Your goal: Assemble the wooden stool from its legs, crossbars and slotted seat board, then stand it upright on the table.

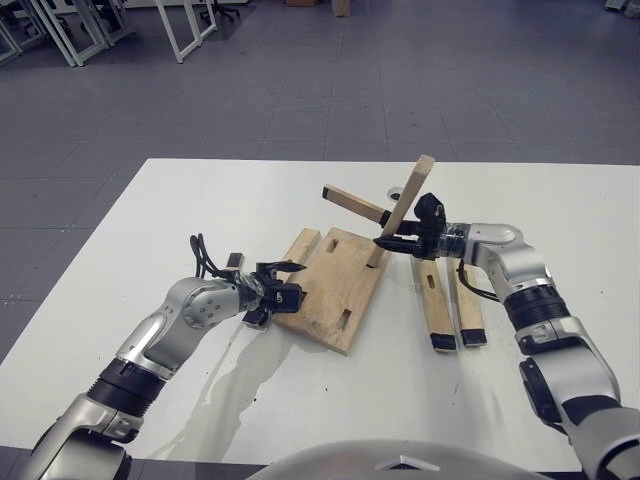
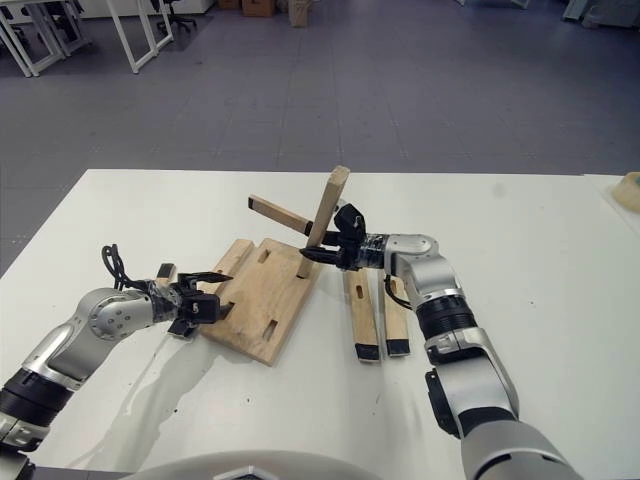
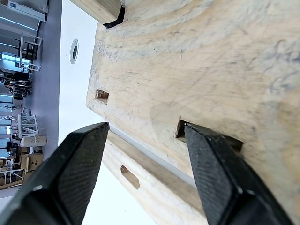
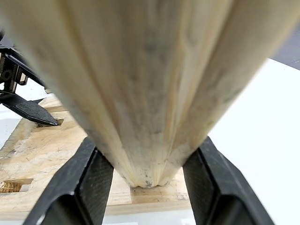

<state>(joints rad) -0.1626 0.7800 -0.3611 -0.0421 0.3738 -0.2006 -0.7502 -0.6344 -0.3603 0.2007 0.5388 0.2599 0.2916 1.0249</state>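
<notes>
left end effector (image 1: 282, 292) spread, right (image 1: 388, 242) clamped

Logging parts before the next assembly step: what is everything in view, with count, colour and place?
seat board: one, pale wood, slotted, table centre.
joined leg and crossbar: one, pale wood, tilted, foot at board's right edge.
loose legs: two, pale wood, dark ends, right of the board.
wooden piece: one, pale, by board's far-left edge.
table: one, white.
left tool: one, black, open, at board's left edge.
right tool: one, black, shut on the leg.
</notes>
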